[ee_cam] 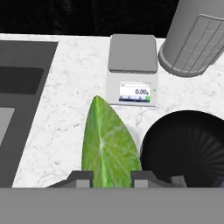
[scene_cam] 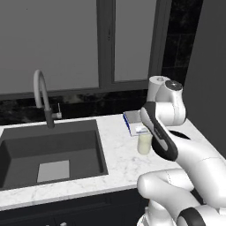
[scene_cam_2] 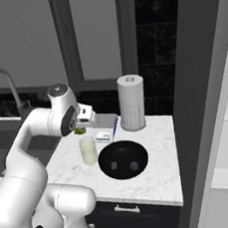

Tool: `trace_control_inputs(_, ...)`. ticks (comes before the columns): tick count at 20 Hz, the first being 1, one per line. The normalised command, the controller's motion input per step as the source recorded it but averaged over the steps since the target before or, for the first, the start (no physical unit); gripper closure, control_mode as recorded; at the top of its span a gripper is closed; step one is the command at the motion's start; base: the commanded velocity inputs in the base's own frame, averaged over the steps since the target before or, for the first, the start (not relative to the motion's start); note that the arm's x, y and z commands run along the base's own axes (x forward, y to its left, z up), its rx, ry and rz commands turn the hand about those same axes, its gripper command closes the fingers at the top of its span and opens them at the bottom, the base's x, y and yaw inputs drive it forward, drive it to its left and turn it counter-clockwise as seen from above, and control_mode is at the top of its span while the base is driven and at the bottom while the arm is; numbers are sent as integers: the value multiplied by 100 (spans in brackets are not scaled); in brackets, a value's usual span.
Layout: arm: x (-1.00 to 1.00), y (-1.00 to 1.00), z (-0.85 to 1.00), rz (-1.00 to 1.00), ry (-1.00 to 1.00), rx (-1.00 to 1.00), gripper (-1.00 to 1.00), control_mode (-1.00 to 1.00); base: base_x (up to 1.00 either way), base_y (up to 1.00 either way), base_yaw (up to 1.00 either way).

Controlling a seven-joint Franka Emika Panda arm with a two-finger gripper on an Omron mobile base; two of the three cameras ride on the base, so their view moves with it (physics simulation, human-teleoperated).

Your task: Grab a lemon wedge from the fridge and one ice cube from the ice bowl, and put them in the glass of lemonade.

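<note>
The lemon wedge was held between the gripper fingers — jaws narrowed on it — above the counter, just over the glass of lemonade. The ice bowl was seen just beside the glass.

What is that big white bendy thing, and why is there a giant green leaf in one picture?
The white thing is a robot arm. Two cameras sit behind it, left and right; a third rides on its hand. The "leaf" is a lemon wedge, huge because the tool pinching it is right by that camera. On the marble counter stand a glass of lemonade, a black ice bowl with ice cubes, a little scale and a paper towel roll. A sink is to the left.
</note>
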Motion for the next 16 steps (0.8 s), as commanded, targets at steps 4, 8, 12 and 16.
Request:
trace_control_inputs(4, 8, 0, -5, 0, 3, 0, 100, -100, 0, 0, 0)
trace_control_inputs(8, 19, 1, 0, 0, 0, 0, 100, -100, 0, 0, 0)
trace_control_inputs(12, 23, 0, 0, 0, 0, 0, 100, -100, 0, 0, 0)
trace_control_inputs(16, 13, 1, -2, 0, 1, 0, 100, -100, 0, 0, 0)
